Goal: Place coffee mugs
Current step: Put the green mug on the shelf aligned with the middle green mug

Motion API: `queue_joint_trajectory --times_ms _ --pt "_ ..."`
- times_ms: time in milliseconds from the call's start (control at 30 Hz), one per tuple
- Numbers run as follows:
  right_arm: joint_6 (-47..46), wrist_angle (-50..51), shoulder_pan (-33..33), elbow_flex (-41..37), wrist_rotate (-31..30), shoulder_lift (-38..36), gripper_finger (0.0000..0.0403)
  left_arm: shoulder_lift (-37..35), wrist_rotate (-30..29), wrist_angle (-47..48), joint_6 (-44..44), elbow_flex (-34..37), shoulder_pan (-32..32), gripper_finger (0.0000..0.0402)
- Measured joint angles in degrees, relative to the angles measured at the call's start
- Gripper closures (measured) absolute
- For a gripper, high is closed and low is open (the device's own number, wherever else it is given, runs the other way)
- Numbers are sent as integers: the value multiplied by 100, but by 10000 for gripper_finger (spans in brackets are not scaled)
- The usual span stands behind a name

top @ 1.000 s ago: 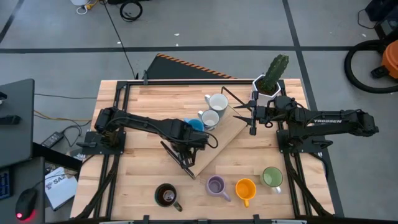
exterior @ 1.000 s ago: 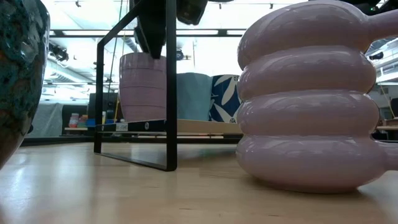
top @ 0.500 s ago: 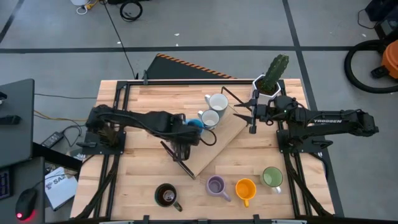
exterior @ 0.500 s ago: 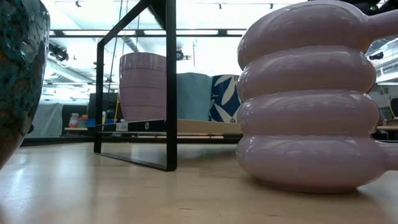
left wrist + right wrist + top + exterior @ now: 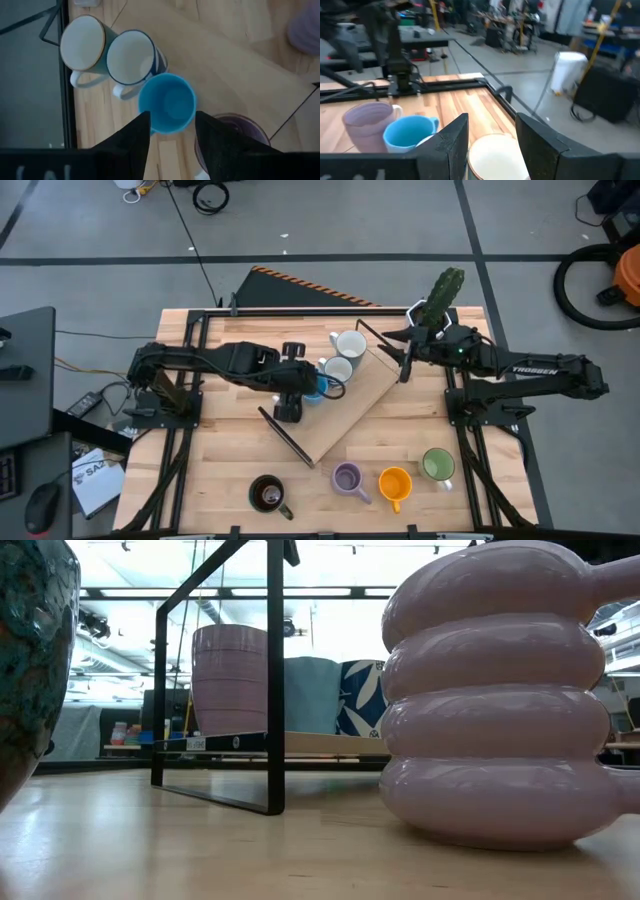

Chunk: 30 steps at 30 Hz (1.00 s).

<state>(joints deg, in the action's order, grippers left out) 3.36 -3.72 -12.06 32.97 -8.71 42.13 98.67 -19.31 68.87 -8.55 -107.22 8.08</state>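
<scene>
Left gripper (image 5: pixel 171 127): drawn back from the board's front edge, now above the blue mug (image 5: pixel 167 103).
Right gripper (image 5: pixel 490 132): swung toward the white mug (image 5: pixel 351 343).

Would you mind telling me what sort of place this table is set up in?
Most likely a robotics lab or workshop. The wooden table stands on a grey concrete floor with cables lying about, a vacuum cleaner sits off to one side, and the right wrist view shows benches crowded with equipment.
</scene>
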Motion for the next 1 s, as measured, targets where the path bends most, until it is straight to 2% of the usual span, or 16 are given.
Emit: queue_joint_trajectory --times_ms 133,267,600,833,1000 --pt "-228 409 9 139 -261 0 234 -3 252 -349 -267 140 -81 240" --pt "-378 513 9 180 -386 0 234 -226 326 -779 -513 661 -131 240" --pt "-792 646 211 248 -366 35 234 -1675 671 -2724 -571 2882 -508 240" --pt "-794 1366 607 1181 -258 657 234 -2752 975 -4413 -577 4438 -883 240" --pt "-939 2871 964 2148 -367 1341 234 -3357 1222 -5579 -563 5466 -1097 240"
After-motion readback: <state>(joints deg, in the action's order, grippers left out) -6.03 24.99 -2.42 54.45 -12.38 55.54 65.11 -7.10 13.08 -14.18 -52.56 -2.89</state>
